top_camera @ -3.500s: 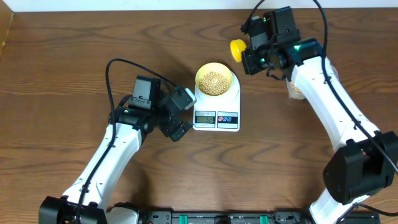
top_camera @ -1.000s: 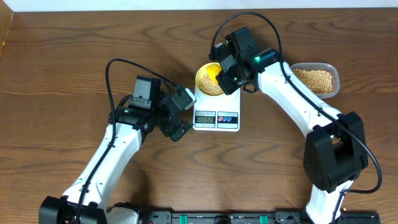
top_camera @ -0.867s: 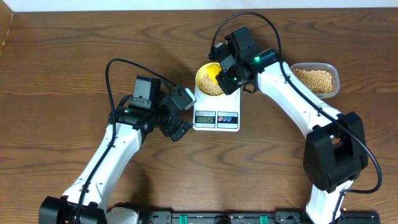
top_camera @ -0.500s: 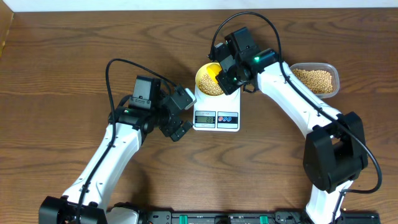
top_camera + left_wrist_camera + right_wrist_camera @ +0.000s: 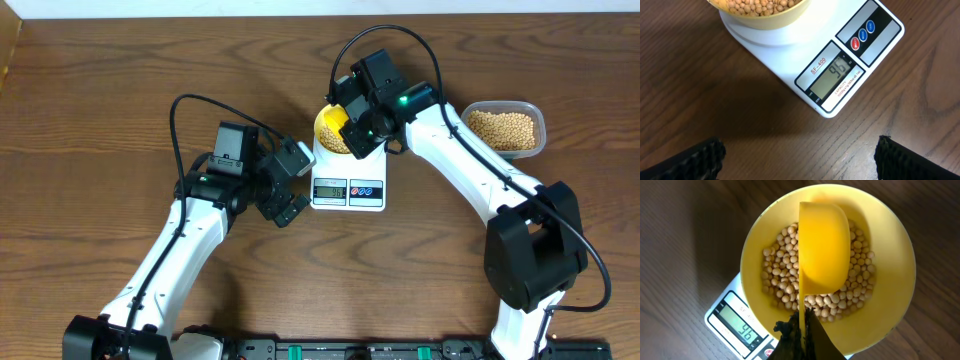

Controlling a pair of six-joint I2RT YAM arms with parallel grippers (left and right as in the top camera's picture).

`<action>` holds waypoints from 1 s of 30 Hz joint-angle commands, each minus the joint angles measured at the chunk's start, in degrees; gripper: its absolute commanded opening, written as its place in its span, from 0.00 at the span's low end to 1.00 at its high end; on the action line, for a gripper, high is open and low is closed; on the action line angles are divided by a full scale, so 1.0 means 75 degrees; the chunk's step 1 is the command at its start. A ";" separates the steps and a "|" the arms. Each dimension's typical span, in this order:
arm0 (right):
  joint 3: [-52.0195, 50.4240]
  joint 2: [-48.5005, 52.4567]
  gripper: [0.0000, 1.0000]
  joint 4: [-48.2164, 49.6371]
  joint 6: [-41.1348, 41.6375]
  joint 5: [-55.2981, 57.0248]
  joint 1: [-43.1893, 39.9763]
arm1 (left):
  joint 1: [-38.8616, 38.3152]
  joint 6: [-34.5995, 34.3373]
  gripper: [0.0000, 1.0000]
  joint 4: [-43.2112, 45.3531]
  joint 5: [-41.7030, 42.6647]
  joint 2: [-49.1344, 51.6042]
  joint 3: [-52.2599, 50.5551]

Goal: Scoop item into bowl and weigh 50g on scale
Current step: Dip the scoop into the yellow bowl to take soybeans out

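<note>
The pale yellow bowl (image 5: pixel 890 280) stands on the white scale (image 5: pixel 348 190) and holds a layer of tan beans (image 5: pixel 785 275). My right gripper (image 5: pixel 802 322) is shut on the handle of a yellow scoop (image 5: pixel 823 245), which hangs tipped over the bowl with no beans showing in it. The scale's display (image 5: pixel 742 325) reads 96. My left gripper (image 5: pixel 800 165) stands open just left of the scale (image 5: pixel 790 55), low over the table, with nothing between its fingers (image 5: pixel 690 160). In the left wrist view the bowl (image 5: pixel 765 20) is cut off at the top edge.
A clear rectangular container (image 5: pixel 505 128) of beans sits to the right of the scale, behind my right arm. A white wall edge runs along the back of the brown wooden table (image 5: pixel 100 100).
Seconds ago my right gripper carried the scoop from the back right to over the bowl. In the last half second it has shifted slightly left over the bowl. The left arm has not moved.
</note>
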 commanded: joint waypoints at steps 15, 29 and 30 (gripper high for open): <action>-0.0044 0.0032 0.01 -0.0146 -0.0006 -0.0318 0.0067 | 0.0038 0.0105 0.98 0.0000 0.0099 -0.0099 0.0006; -0.0044 0.0032 0.01 -0.0146 0.0003 -0.0778 0.0050 | 0.0038 0.0105 0.98 0.0000 0.0099 -0.0099 0.0006; -0.0044 0.0032 0.01 -0.0143 0.0009 -0.0816 0.0050 | 0.0038 0.0105 0.98 0.0000 0.0099 -0.0099 0.0006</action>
